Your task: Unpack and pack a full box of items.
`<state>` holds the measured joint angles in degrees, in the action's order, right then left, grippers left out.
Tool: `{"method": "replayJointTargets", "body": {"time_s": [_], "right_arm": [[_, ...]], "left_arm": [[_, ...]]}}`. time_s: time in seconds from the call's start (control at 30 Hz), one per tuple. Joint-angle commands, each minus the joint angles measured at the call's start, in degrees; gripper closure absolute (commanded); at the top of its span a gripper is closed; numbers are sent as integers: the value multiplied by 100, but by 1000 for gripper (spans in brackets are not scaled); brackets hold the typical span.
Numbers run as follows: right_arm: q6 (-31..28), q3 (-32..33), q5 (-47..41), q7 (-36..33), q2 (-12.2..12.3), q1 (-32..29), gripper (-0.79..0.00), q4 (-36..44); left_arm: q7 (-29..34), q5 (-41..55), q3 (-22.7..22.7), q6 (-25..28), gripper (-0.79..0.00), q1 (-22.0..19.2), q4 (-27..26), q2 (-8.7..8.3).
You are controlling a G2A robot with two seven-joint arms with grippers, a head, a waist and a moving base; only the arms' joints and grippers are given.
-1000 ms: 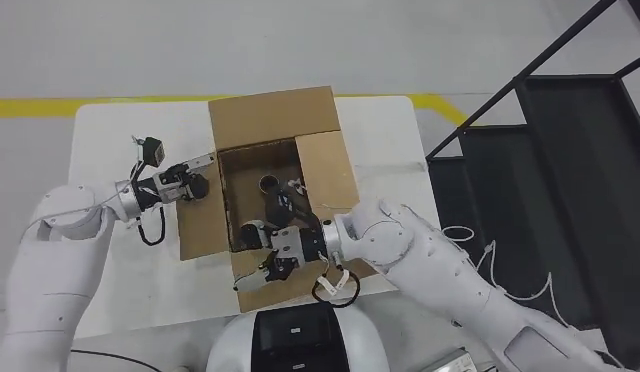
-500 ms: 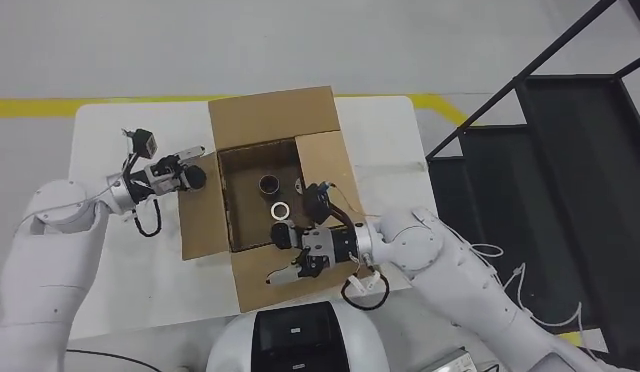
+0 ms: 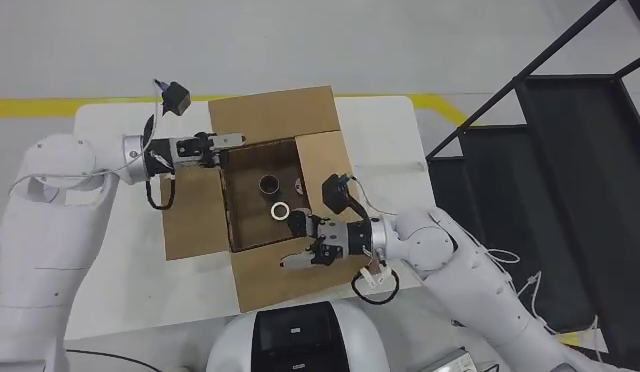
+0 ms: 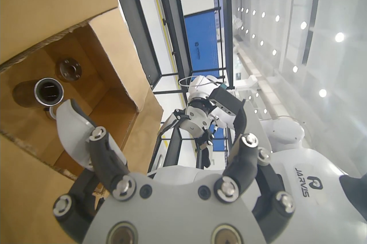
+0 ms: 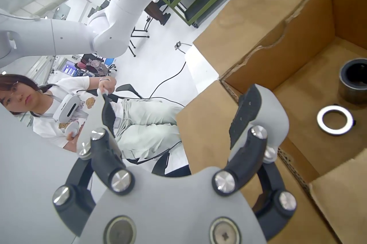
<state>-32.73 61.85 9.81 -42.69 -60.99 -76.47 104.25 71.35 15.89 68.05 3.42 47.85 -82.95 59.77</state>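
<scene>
The open cardboard box (image 3: 270, 117) stands mid-table with all its flaps folded out. On its floor lie a dark metal cylinder (image 3: 268, 184) (image 5: 352, 78) (image 4: 48, 89), a shiny ring (image 3: 281, 211) (image 5: 335, 120) and a dark flanged disc (image 4: 68, 70). My left gripper (image 3: 232, 138) (image 4: 154, 119) hovers at the box's far-left corner, open and holding nothing. My right gripper (image 3: 297, 244) (image 5: 175, 110) is open over the near flap (image 3: 275, 277) by the box's near-right corner, outside the cavity.
The white table (image 3: 120, 132) has bare surface left of the box and at its far right corner. A black stair frame (image 3: 540, 152) stands to the right of the table. The left flap (image 3: 195, 212) lies spread on the table.
My right gripper has drawn back out of the box to its near edge, uncovering the ring. My left gripper has swung from beside the left flap to the far-left corner.
</scene>
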Motion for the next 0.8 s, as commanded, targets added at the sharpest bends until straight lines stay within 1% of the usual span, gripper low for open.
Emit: {"method": "replayJointTargets", "body": {"time_s": [0.0, 0.07, 0.17, 0.33, 0.37, 0.43, 0.5, 0.53, 0.67, 0.77], "right_arm": [[79, 186, -98, 72, 32, -117, -785, -46], [99, 408, -271, 150, 70, -258, -785, -116], [9, 742, -507, 178, 130, -456, -785, -190], [-89, 1179, -708, 155, 213, -747, -785, -191], [-101, 1242, -737, 155, 225, -788, -785, -186], [-126, 1338, -803, 167, 243, -862, -785, -181], [-148, 1397, -847, 167, 255, -915, -785, -177], [-163, 1414, -867, 167, 260, -933, -785, -174], [-213, 1432, -912, 151, 271, -968, -785, -191], [-242, 1400, -940, 135, 273, -968, -785, -221]], "left_arm": [[-54, -16, -493, 50, -785, -309, 256, 106], [-95, -2, -1018, 120, -785, -601, 636, 254], [-249, 153, -1701, 364, -785, -966, 1188, 508], [-636, -49, -2528, 805, -785, -1489, 1975, 892], [-706, -44, -2646, 893, -785, -1551, 2116, 963], [-931, -486, -2906, 1111, -785, -1733, 2423, 1080], [-1159, -447, -3058, 1306, -785, -1776, 2716, 1206], [-1242, -626, -3164, 1406, -785, -1839, 2853, 1261], [-1569, -744, -3412, 1855, -785, -1954, 3261, 1485], [-1776, -692, -3511, 2229, -785, -2026, 3487, 1641]]}}
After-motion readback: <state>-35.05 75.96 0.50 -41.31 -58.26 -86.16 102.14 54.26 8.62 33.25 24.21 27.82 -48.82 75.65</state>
